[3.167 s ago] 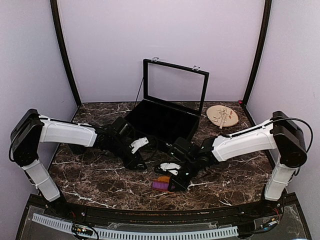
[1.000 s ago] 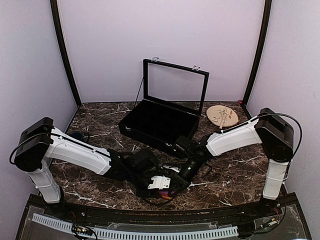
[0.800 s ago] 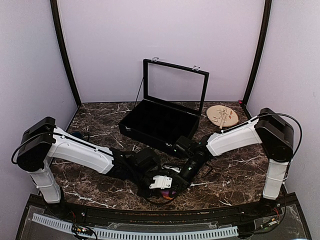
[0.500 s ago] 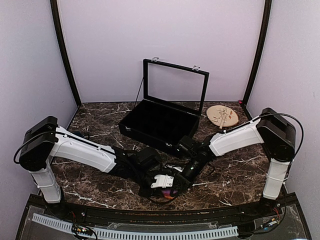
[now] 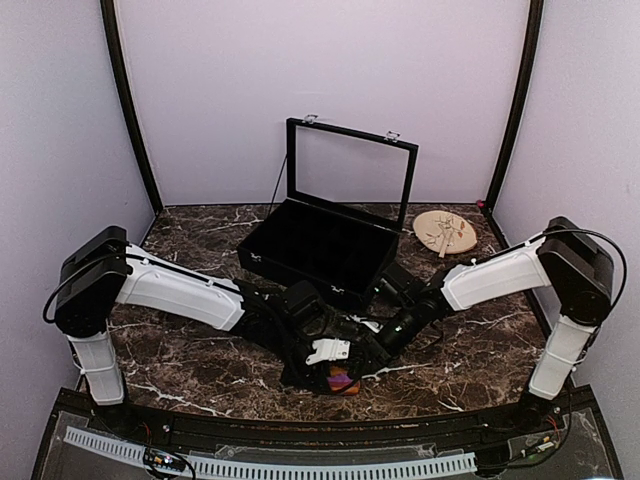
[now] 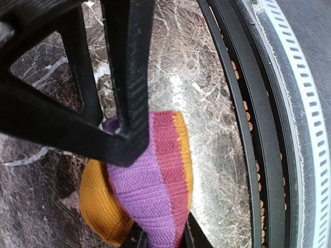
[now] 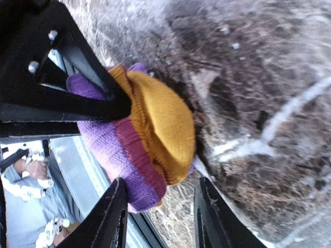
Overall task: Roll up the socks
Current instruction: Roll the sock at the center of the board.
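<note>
Striped sock [image 6: 150, 186], bunched into a purple, red and orange wad, is seen low at the front edge of the marble table [image 5: 470, 350], between the two arm ends. It is clamped by the left gripper [image 5: 336, 370], with one black finger pressed across the fabric. The right gripper [image 7: 160, 222] is seen released, jaws parted, with the wad's lower edge between its fingers but ungripped.

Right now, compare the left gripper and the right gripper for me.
The left gripper is clamped on the striped sock; the right gripper has its jaws apart, not clamping it. The left gripper lies nearer the marble table's front edge; the right gripper sits farther back. Both hang low over it, at the sock.
</note>
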`<state>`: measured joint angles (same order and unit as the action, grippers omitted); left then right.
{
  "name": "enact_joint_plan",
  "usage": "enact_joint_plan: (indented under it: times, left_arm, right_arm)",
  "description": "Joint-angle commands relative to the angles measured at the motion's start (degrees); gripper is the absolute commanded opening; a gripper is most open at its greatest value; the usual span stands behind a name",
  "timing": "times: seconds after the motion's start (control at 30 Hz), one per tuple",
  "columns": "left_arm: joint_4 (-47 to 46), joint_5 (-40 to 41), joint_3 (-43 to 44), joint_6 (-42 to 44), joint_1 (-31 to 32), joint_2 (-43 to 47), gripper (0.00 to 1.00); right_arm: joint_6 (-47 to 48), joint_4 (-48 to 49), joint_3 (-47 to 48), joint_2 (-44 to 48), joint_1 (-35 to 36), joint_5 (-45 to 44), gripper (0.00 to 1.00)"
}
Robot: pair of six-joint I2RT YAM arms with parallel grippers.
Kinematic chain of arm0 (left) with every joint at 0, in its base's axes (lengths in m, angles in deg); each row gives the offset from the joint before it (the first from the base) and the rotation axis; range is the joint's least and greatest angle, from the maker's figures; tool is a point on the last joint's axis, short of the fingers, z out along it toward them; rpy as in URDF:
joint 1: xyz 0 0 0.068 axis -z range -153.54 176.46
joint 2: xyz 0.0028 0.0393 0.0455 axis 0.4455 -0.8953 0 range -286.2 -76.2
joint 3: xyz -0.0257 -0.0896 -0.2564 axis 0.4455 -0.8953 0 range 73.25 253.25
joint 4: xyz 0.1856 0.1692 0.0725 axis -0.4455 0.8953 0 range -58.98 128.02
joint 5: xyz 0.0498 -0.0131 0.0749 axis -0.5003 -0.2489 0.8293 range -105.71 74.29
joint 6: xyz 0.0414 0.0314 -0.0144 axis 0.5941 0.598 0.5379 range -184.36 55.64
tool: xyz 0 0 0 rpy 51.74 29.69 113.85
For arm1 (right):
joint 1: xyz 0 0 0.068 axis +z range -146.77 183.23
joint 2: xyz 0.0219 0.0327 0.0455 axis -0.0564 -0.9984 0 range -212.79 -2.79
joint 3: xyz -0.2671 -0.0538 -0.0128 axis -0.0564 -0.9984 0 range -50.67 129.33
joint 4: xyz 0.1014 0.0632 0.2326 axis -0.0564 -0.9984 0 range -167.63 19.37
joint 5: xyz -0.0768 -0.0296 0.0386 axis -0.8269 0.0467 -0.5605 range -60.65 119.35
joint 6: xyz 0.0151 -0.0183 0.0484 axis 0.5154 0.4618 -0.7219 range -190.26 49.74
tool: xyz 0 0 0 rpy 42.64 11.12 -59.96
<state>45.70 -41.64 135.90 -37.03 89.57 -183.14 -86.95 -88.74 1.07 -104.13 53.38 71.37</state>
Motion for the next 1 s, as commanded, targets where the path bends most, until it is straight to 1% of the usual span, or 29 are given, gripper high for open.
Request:
enact_joint_plan:
  times: [0.0, 0.37, 0.47, 0.7, 0.77, 0.83, 0.97]
  left_arm:
    - [6.58, -3.56, 1.11, -0.84, -0.43, -2.05, 0.2]
    - [10.45, -10.15, 3.76, -2.33, -3.61, -4.43, 0.21]
    - [11.63, -11.7, 4.8, -2.71, -4.02, -5.41, 0.21]
    - [14.84, -14.66, 7.07, -3.61, -5.35, -8.03, 0.21]
    - [15.44, -15.73, 7.41, -3.82, -5.96, -8.39, 0.21]
    - [16.03, -16.99, 7.9, -3.95, -6.51, -8.7, 0.21]
    - [17.4, -20.08, 9.14, -4.04, -7.53, -10.16, 0.21]
  right_arm:
    - [-3.03, 4.07, -2.13, 2.99, -1.28, -3.61, 0.41]
    - [-6.14, 6.18, -5.97, 9.63, -3.12, -15.01, 0.42]
    - [-7.06, 7.0, -7.28, 13.62, -3.12, -18.97, 0.42]
    - [-7.97, 7.96, -11.51, 25.76, -2.85, -33.06, 0.42]
    - [-7.29, 7.4, -12.32, 29.07, -1.7, -36.99, 0.41]
    - [-5.93, 6.08, -12.0, 31.18, 1.32, -42.0, 0.41]
    - [-3.77, 3.71, -10.69, 31.73, 8.48, -49.02, 0.41]
